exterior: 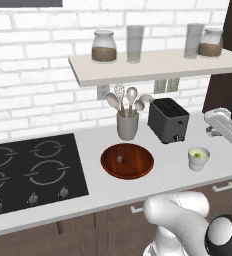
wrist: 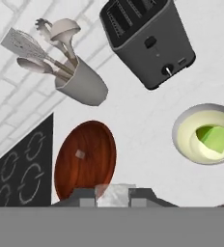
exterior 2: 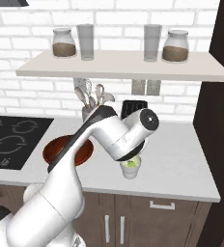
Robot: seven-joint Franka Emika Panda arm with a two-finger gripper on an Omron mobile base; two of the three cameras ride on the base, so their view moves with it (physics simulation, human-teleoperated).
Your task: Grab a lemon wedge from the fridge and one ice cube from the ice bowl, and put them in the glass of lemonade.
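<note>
Pinched between the two dark finger tips at the bottom of the hand view, a pale translucent ice cube [wrist: 115,194] is seen, with the gripper [wrist: 113,197] closed on it; its lower part is hidden by the gripper's grey body. In the left base view the hand is mostly in view near the right edge, and in the right base view the fingers are hidden behind the arm's own wrist, so the grip cannot be judged from there. A second ice cube [wrist: 79,154] is made out as a small grey speck inside the ice bowl [wrist: 99,140], which lies on the white counter [exterior: 168,165] between the black cooktop [exterior: 28,170] on the left and the glass of lemonade [exterior: 198,158] on the right. The lemon wedge [wrist: 211,137] is seen resting inside the glass of lemonade, on the pale liquid. In the right base view the cup is partly covered by the wrist, and only its lower body and a little green are visible. Behind the bowl, near the brick wall, a grey utensil holder [exterior: 127,125] and a dark toaster [exterior: 168,120] are placed. The fridge cannot be identified with certainty.
</note>
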